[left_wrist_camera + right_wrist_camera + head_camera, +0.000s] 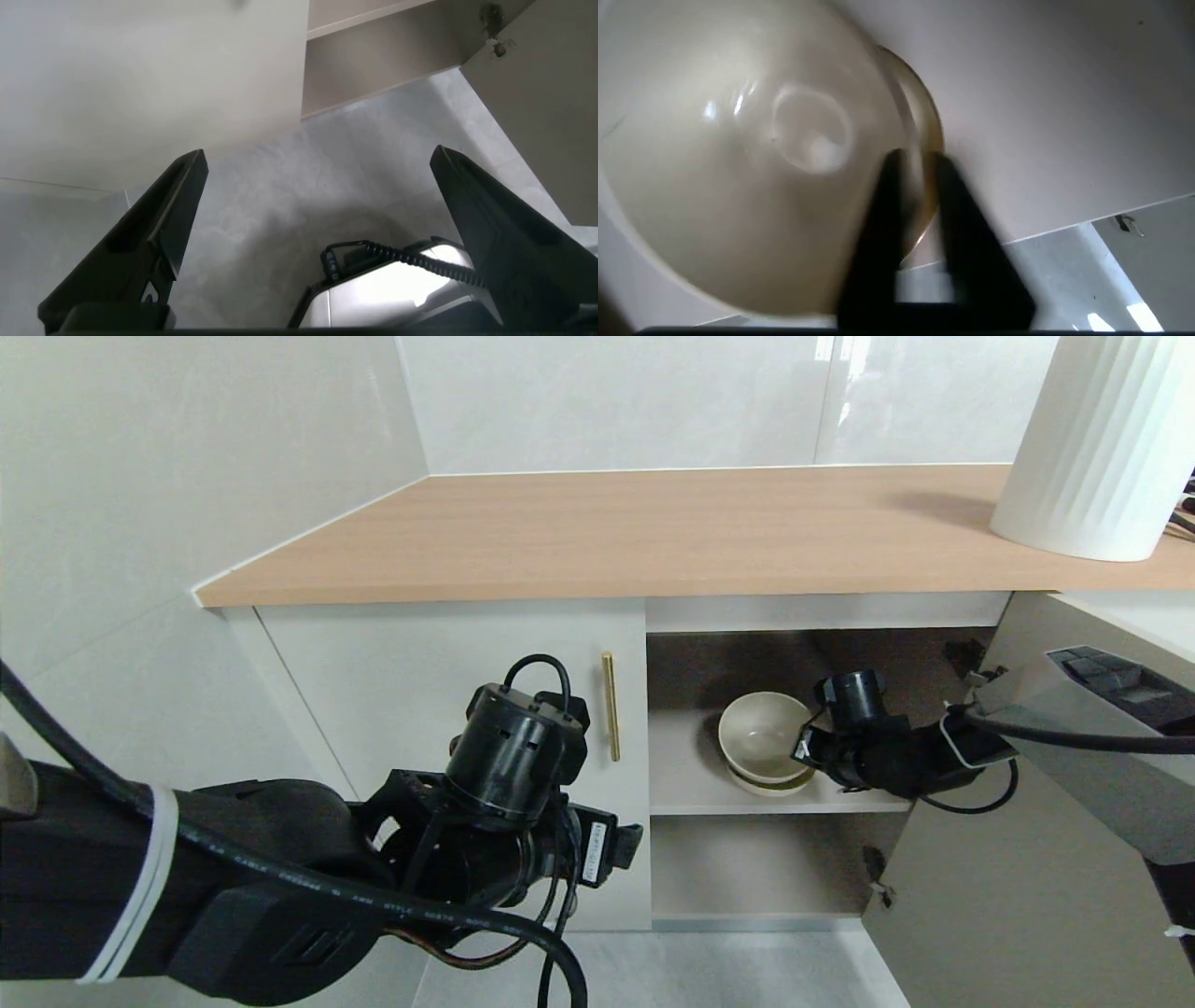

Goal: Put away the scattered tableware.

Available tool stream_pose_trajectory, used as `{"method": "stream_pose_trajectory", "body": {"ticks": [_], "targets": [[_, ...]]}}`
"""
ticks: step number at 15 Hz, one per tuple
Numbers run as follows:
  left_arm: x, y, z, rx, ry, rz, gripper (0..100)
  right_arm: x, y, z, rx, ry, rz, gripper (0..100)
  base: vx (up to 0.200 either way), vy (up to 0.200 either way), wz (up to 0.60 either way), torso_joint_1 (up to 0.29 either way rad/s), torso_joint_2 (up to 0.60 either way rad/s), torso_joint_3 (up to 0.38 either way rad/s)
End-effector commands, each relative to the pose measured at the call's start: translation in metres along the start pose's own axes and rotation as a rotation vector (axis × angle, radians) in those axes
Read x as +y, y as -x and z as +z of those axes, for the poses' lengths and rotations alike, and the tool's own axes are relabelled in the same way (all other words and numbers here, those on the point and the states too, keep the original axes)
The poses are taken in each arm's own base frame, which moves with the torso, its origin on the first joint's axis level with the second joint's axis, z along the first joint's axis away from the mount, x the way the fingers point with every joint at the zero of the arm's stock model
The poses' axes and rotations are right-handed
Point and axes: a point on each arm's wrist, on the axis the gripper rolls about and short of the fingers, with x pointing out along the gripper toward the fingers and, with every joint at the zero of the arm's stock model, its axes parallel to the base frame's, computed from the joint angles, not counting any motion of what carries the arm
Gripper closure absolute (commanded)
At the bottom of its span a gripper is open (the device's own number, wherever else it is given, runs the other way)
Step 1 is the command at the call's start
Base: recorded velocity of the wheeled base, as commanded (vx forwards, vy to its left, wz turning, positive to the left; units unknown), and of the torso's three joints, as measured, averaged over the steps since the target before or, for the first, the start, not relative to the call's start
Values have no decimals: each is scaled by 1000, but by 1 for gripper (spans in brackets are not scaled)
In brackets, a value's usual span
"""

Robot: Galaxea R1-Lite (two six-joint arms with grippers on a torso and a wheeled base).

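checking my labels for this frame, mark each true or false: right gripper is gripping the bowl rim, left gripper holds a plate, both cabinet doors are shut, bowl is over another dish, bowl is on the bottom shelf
1. The right gripper is shut on the rim of the bowl. True.
2. The left gripper holds a plate. False: it is open and empty, low in front of the cabinet.
3. Both cabinet doors are shut. False: the right door is swung open; only the left door, with the gold handle, is shut.
4. The bowl is over another dish. True; it leans tilted above it.
5. The bowl is on the bottom shelf. False: it is at the upper shelf.
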Motion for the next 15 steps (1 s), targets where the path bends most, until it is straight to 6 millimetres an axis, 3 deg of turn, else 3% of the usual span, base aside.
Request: {"method": "stream_pose_trajectory", "body": {"ticks": [1, 6, 10, 12, 15], "targets": [[0, 0, 0, 0, 0, 1, 0, 0, 0, -1, 1, 0, -1, 0, 0, 0, 0, 0, 0, 0], [2, -1, 1, -1, 6, 6, 0, 1, 9, 3, 3, -1, 1, 0, 0, 0, 0, 0, 0, 0], [20, 13, 8, -36, 68, 30, 0, 18, 86, 4, 126, 53, 122, 0, 0, 0, 0, 0, 0, 0], [37, 29, 3, -46, 92, 56, 0, 16, 129, 4, 173, 86, 152, 0, 0, 0, 0, 0, 0, 0], [57, 54, -8, -61, 120, 86, 0, 2, 197, 20, 193, 94, 166, 0, 0, 0, 0, 0, 0, 0]]}}
